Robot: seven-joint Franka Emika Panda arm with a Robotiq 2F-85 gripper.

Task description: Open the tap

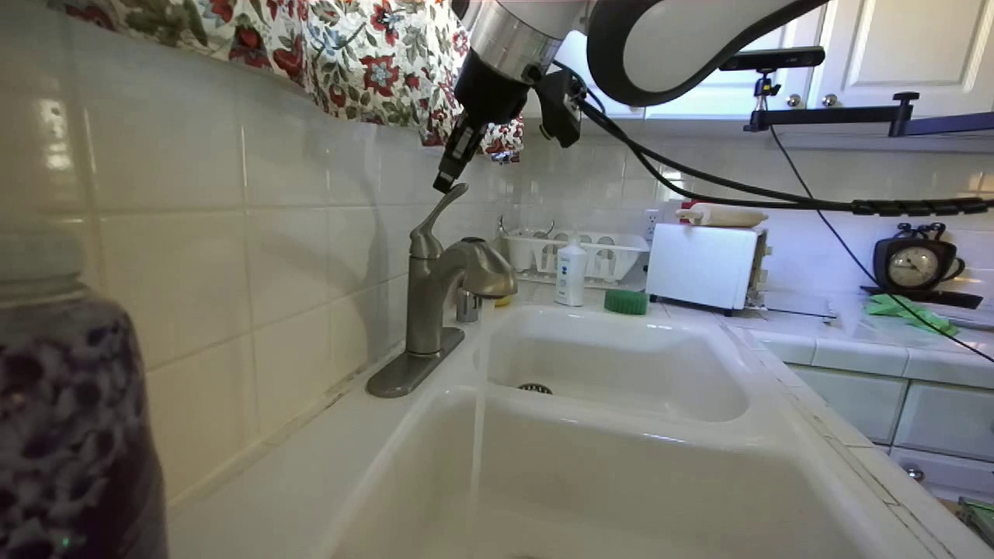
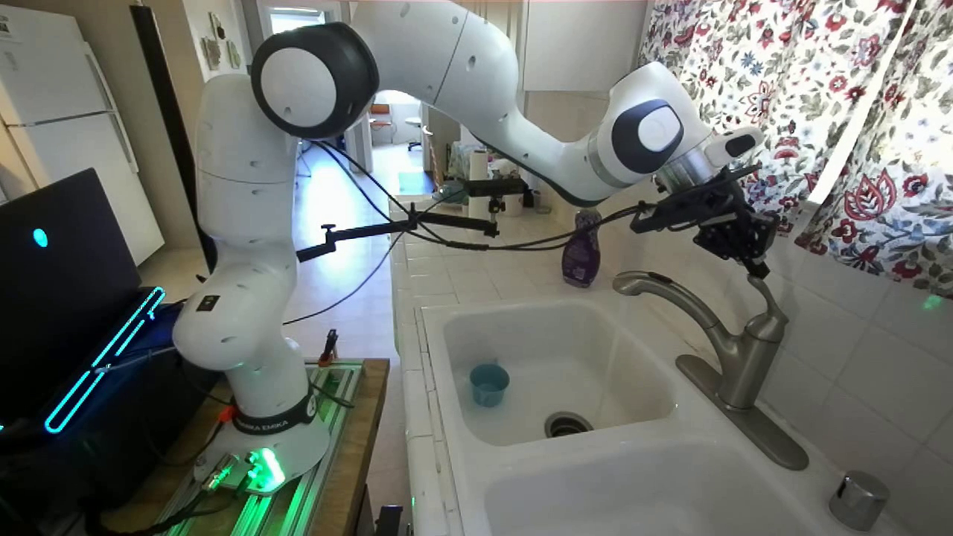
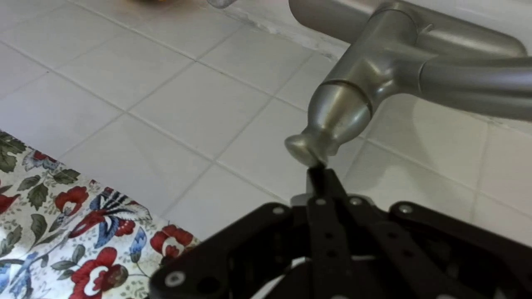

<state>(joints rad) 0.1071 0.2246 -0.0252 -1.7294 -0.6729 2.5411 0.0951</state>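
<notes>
- Brushed grey metal: the tap (image 1: 424, 303) stands upright on its oval base along the back ledge of the white sink (image 1: 613, 423), left of centre in an exterior view and at the upper right of the wrist view.
- Lever (image 1: 441, 211): on top of the tap, slanting upward.
- Gripper (image 3: 325, 177): closed, fingers drawn together side by side, entering from the lower part of the wrist view. Tips stand right at the lever's end; whether they press on it cannot be told.
- Water (image 1: 479, 365): thin stream from the spout, falling over the nearer basin, lower centre of the frame.
- Arm (image 2: 469, 67): white, reaching from lower left across the top of the frame, then down to the tap at right.
- Blue cup (image 2: 489, 385): inside a basin, centre of the frame, near the drain (image 2: 568, 424).
- Purple bottle (image 2: 581, 257): upright beyond that basin, on the tiled counter (image 2: 476, 260).
- Chrome cap (image 2: 860, 500): lower right corner, near the tap's base.
- White bottle (image 1: 571, 273): right of centre, in front of the dish rack (image 1: 625, 256); green brush (image 1: 626, 301) just beside it.
- Floral curtain (image 1: 380, 74): upper left of the frame; also lower left in the wrist view.
</notes>
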